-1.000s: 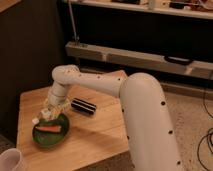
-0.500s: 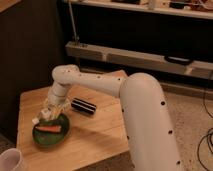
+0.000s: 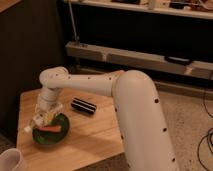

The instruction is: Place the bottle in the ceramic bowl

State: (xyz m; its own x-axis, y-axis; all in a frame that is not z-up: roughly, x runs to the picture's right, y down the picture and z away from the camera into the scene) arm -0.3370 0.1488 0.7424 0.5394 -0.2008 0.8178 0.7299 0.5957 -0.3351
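The dark-green ceramic bowl (image 3: 51,136) sits on the left part of the wooden table (image 3: 95,135). An orange piece (image 3: 50,128) lies in it. My gripper (image 3: 46,114) hangs at the end of the white arm, right over the bowl's left rim. It is shut on the small clear bottle (image 3: 38,120). The bottle is tilted, with its white cap (image 3: 27,129) pointing down and to the left, just past the bowl's edge.
A black ribbed cylinder (image 3: 83,106) lies on the table to the right of the bowl. A white mug-like vessel (image 3: 12,161) stands at the front left corner. A dark wall and a low metal shelf (image 3: 140,57) lie behind the table.
The gripper and the bottle have moved slightly toward the bowl's left rim. Nothing else has moved.
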